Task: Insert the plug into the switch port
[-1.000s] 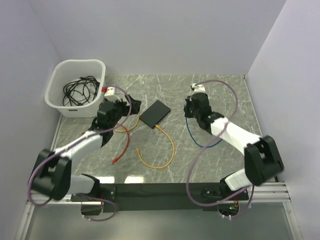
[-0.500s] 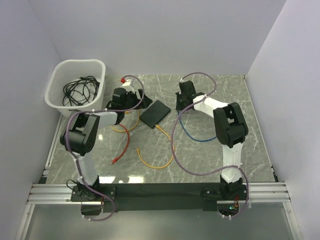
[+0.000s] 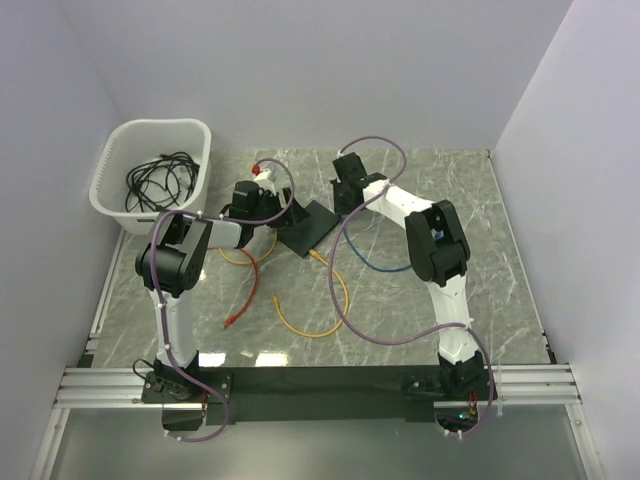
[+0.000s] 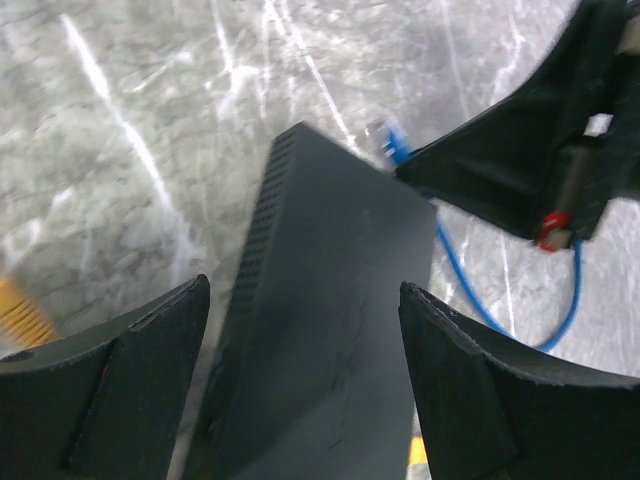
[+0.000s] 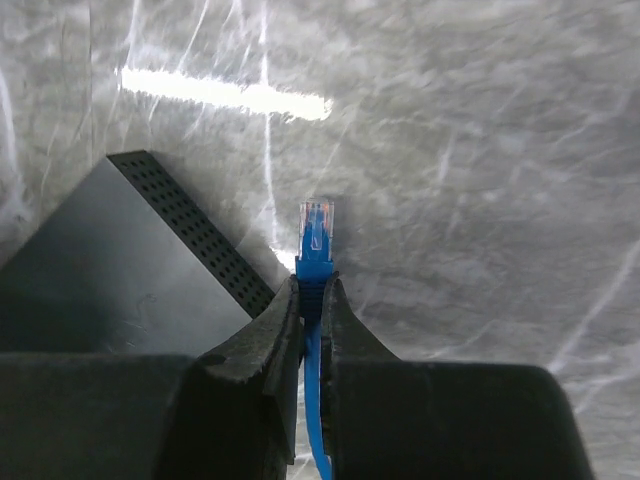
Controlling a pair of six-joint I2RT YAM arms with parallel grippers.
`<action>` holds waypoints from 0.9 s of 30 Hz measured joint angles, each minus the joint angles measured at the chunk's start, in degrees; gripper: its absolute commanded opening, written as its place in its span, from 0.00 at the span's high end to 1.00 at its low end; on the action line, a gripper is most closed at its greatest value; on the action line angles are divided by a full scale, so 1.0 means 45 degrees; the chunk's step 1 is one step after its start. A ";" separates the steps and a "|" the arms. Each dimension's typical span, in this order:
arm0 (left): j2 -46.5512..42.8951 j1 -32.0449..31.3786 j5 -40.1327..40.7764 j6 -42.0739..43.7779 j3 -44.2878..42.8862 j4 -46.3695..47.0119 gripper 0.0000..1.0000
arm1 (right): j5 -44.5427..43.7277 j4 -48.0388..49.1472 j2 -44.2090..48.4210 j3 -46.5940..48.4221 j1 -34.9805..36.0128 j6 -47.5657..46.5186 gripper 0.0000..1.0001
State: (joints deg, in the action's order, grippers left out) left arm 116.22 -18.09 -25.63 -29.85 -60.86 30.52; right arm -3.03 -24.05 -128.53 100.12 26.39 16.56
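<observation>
My right claw [image 5: 312,290] is clamped on the blue plug [image 5: 316,232], with the plug tip projecting ahead of the jaws. My left claw [image 4: 302,290] has its jaws apart, astride the switch [image 4: 330,330]; contact with its sides cannot be confirmed. The switch lies flat on the worktop [image 5: 480,150], immediately left of the plug, its vented edge running alongside the plug rather than facing it. Seen from above, its long axis runs near-left to far-right. My right claw is at the far-right corner and my left claw at the left flank. No socket row is visible. Judgement: the plug needs realigning to the ported edge before insertion.
</observation>
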 measured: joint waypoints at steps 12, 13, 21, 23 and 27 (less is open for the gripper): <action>0.0767 -0.0024 -0.1200 -0.0010 -0.0651 0.0039 0.21 | 0.0238 0.0806 0.1054 -0.2127 0.0442 0.0073 1.00; 0.0767 -0.0024 -0.1273 -0.0019 -0.0651 0.0049 0.21 | 0.0398 0.0899 0.1336 -0.2555 0.0510 0.0087 1.00; 0.0753 -0.0102 -0.1647 -0.0204 -0.0379 0.0384 0.21 | 0.1156 0.1593 0.2837 -0.4852 0.0748 0.0121 1.00; 0.0685 -0.0107 -0.1656 -0.0219 -0.0131 0.0656 0.21 | 0.0831 0.1627 0.3235 -0.5348 0.0748 0.0117 1.00; 0.0350 -0.0131 -0.1690 -0.0267 0.0602 0.1180 0.21 | 0.0092 0.1807 0.4260 -0.6577 0.0748 0.0010 1.00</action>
State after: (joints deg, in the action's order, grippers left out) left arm 117.80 -18.68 -33.23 -31.05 -58.15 35.83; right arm -2.61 -15.92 -109.36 70.52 29.76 16.60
